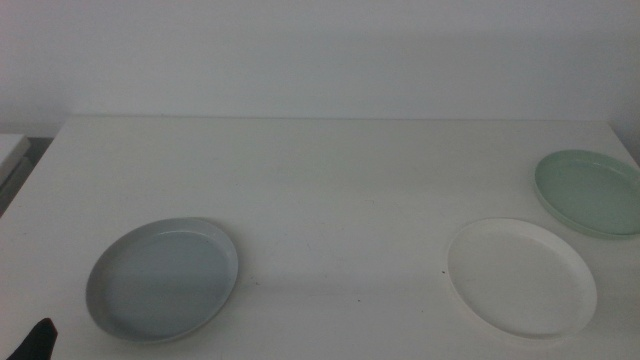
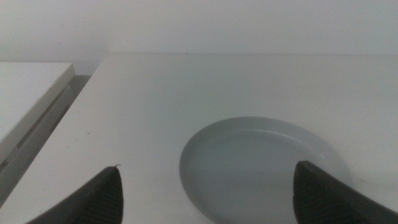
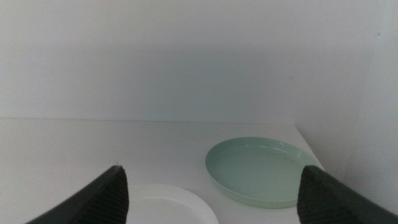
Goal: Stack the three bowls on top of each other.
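Three shallow bowls lie apart on the white table. The pale grey-blue bowl is at the front left, the white bowl at the front right, the mint green bowl at the right edge behind it. My left gripper shows only as a dark tip at the bottom left corner. In the left wrist view it stands open just short of the grey-blue bowl. My right gripper is open too, facing the green bowl and the white bowl's rim; it is out of the middle view.
A plain white wall rises behind the table. A second pale surface sits beyond a gap at the table's left edge. The table's right edge runs close past the green bowl.
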`<state>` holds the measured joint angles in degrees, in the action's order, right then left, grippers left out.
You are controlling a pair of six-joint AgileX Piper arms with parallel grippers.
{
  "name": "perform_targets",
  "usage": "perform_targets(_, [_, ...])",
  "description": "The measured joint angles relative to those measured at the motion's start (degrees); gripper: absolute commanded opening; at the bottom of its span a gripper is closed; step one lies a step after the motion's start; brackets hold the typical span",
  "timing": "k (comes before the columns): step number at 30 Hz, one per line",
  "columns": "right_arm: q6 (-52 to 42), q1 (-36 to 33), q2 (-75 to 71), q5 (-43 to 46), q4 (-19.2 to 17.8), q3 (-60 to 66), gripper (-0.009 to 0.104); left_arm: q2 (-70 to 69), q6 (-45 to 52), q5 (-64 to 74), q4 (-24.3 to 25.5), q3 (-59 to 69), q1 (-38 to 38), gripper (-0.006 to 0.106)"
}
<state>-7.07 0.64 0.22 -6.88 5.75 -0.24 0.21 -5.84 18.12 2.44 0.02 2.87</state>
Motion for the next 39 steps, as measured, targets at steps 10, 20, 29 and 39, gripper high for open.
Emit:
perform_targets(10, [3.6,0.0,0.9,2.5,0.0,-0.5,0.089,0.0,0.0,0.0,0.0,0.0,0.0,0.094])
perform_targets(20, [8.5,0.0,23.9,-15.8,0.3,-24.3,0.089,0.0,0.0,0.0,0.0,0.0,0.0,0.094])
perform_targets(29, [11.0,0.0,39.1,-33.6,1.5,-37.0,0.089,0.0,0.0,0.0,0.0,0.0,0.0,0.094])
perform_targets(39, [13.7,0.0,39.8,-32.8,2.2,-37.4,0.089,0.0,0.0,0.0,0.0,0.0,0.0,0.094])
